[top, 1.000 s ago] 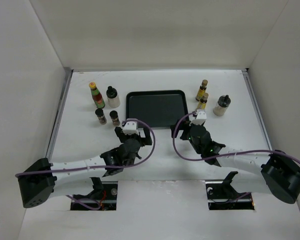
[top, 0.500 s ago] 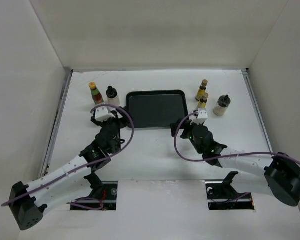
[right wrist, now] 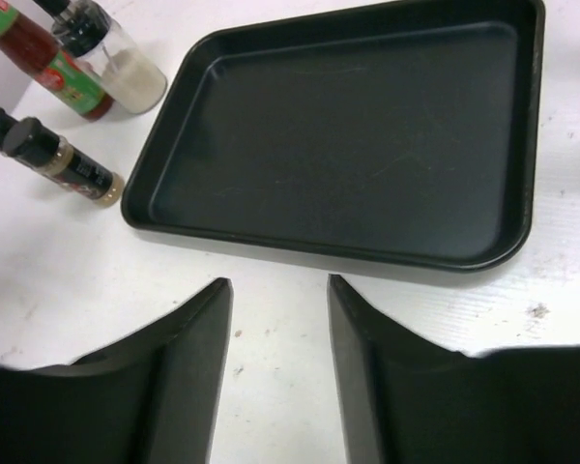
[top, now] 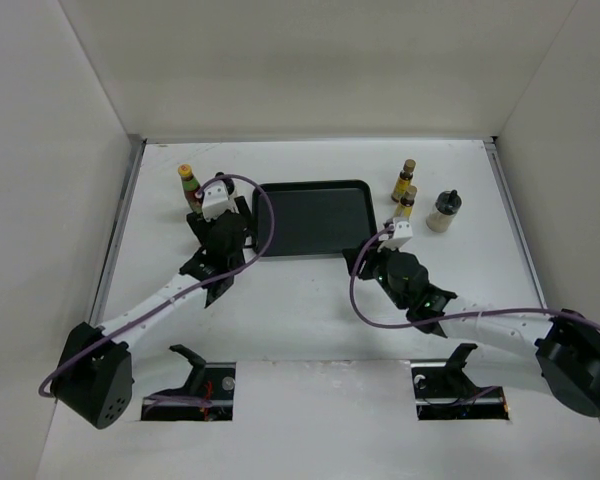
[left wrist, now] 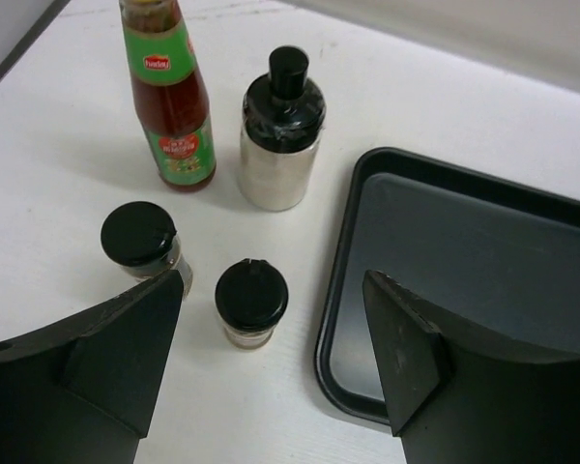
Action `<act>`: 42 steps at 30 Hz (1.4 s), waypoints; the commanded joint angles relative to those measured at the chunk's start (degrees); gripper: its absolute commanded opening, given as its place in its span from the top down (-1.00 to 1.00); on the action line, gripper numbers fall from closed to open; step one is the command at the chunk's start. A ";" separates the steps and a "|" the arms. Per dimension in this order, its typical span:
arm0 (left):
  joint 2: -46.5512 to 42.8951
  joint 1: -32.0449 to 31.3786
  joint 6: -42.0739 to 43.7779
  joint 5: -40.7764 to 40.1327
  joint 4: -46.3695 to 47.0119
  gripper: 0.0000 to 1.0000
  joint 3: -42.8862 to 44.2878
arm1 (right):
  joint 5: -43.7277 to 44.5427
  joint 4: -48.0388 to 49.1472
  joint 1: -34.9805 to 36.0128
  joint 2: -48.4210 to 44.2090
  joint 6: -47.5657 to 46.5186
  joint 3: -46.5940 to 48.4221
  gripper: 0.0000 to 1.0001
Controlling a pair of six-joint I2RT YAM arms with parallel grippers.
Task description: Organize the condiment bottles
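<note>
On the left stand the red bottle (left wrist: 174, 106) with a green label, a white black-capped bottle (left wrist: 280, 135) and two short dark jars (left wrist: 140, 237) (left wrist: 251, 300). My left gripper (left wrist: 273, 279) hovers open above them, with the nearer jar between its fingers in view and untouched. In the top view this gripper (top: 220, 228) hides the jars and the white bottle; the red bottle (top: 188, 180) shows. Two amber bottles (top: 405, 180) (top: 407, 202) and a white bottle (top: 444, 211) stand on the right. My right gripper (right wrist: 278, 282) is open over bare table, holding nothing.
The flat black tray (top: 310, 215) lies between the two groups, its corner just right of the left fingers (left wrist: 406, 358) and its near rim (right wrist: 348, 256) just ahead of the right fingers. White walls enclose the table on three sides.
The left arm has swung from the table's middle to the far left, over the jars. The right arm has barely shifted.
</note>
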 commanded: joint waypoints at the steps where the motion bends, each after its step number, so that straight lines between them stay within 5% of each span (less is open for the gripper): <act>1: 2.07 2.04 0.26 1.31 0.39 -0.50 3.23 | -0.53 2.87 0.61 0.20 -1.03 0.77 -0.13; 4: 5.77 3.80 0.00 4.11 -0.05 -0.49 4.38 | -0.35 3.74 0.87 1.69 -1.03 0.95 -0.30; 22: 14.39 7.14 -4.39 5.79 2.50 -0.21 3.85 | 1.84 3.39 1.75 1.43 -2.53 1.04 -0.44; 30: 13.96 6.53 -4.83 5.97 3.29 0.42 3.59 | 2.90 2.70 1.93 0.90 -3.06 1.03 -0.45; 37: 4.29 1.96 -2.90 1.84 4.25 0.46 6.48 | 2.99 2.87 1.93 1.60 -3.23 1.21 -0.45; 42: 14.89 1.60 -1.93 5.35 7.77 0.46 15.69 | 3.25 3.05 2.54 2.66 -3.23 1.65 -0.48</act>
